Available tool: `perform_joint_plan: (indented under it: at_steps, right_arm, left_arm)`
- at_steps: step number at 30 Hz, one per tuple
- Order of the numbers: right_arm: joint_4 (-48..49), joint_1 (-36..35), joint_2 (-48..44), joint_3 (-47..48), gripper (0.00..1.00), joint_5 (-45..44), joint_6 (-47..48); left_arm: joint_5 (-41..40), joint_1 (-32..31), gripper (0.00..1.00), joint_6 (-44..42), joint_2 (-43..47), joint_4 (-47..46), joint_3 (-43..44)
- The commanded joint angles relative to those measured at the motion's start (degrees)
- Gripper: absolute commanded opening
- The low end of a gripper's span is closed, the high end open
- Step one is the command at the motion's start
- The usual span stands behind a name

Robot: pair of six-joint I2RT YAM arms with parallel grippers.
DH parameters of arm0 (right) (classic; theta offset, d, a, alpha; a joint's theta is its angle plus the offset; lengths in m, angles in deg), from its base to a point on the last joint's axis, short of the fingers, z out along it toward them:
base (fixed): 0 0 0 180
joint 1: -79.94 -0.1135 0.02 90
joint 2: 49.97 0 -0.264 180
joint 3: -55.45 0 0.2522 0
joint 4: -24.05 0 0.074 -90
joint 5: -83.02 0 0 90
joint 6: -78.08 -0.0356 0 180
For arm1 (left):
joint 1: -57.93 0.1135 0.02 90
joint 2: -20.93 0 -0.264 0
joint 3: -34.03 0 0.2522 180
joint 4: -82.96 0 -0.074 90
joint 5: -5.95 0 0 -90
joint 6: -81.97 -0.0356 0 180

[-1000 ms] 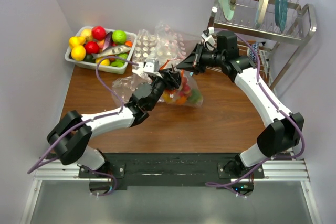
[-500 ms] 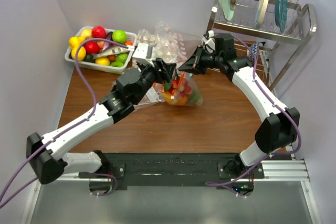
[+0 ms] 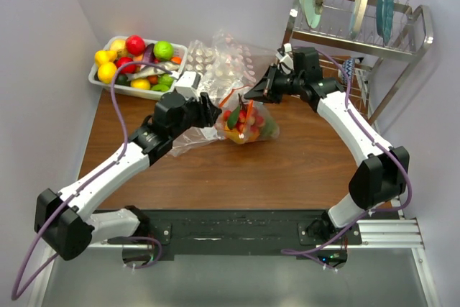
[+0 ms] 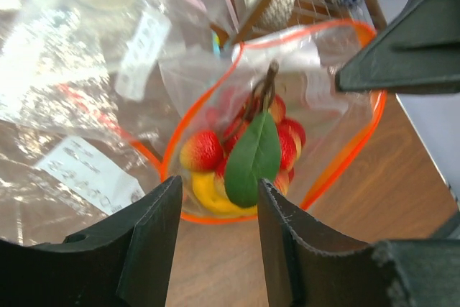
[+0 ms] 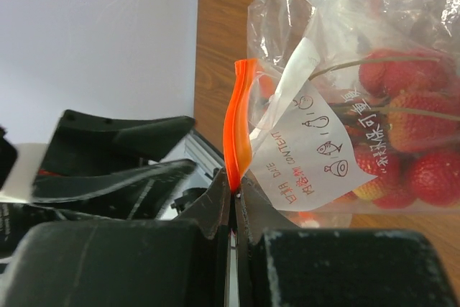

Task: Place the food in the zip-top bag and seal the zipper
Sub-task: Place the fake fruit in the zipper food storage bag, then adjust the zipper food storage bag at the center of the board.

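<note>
Zip-top bag (image 3: pixel 248 124) sits on the bench (image 3: pixel 302 170), food (image 4: pixel 203 150) inside, mouth gaping. My right claw (image 5: pixel 233 190) pinches one end of the zipper (image 5: pixel 237 116); my left claw (image 4: pixel 215 199), released, faces the mouth's other side.

The left arm stretches forward and to the right, elbow low. The left gripper (image 3: pixel 213 111) faces right with its jaws parted and nothing between them. The right arm arches up from its base and folds back leftward. The right gripper (image 3: pixel 249 94) is pinched tight on the zipper (image 5: pixel 237 116).
</note>
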Motion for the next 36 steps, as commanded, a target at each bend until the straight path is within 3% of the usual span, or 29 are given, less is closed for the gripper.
perform_joint_plan:
  at_steps: [1, 6, 19, 27, 29, 30, 32, 36]
  right_arm:
    - [1.6, 0.0, -2.3, 0.5, 0.0, 0.9, 0.6]
    - [1.7, 0.0, -2.4, 0.0, 0.0, 1.0, 0.6]
    - [1.3, 0.0, -3.1, -0.3, 0.0, 1.2, 1.2]
    - [1.3, 0.0, -3.3, -0.4, 0.0, 1.2, 1.1]
    - [1.2, 0.0, -3.4, -0.3, 0.0, 1.2, 1.2]
    - [1.2, -0.1, -3.4, -0.3, 0.0, 1.1, 1.3]
    - [0.2, 0.0, -3.4, -0.1, 0.0, 0.4, 1.9]
    - [-4.8, 0.0, -2.4, 2.6, 0.0, -2.8, 7.0]
  left_arm:
    - [7.5, 1.0, 0.49, 0.8, -3.1, 1.9, 1.8]
    - [8.3, 1.1, 0.45, 2.5, -4.2, -3.4, -1.8]
    - [-1.8, 1.1, 0.47, 1.5, -6.3, 0.4, -2.0]
    - [-2.0, 1.1, 0.45, 1.3, -11.9, 2.1, 0.0]
    - [-2.4, 1.2, 0.39, 1.7, -12.7, 1.9, -0.5]
    - [-2.2, 1.2, 0.22, 1.7, -12.8, 1.0, -0.8]
    - [-2.1, 1.2, 0.03, 1.9, -12.3, 0.6, -0.9]
    - [-2.2, 1.2, 0.0, 1.1, -10.6, 2.5, 1.4]
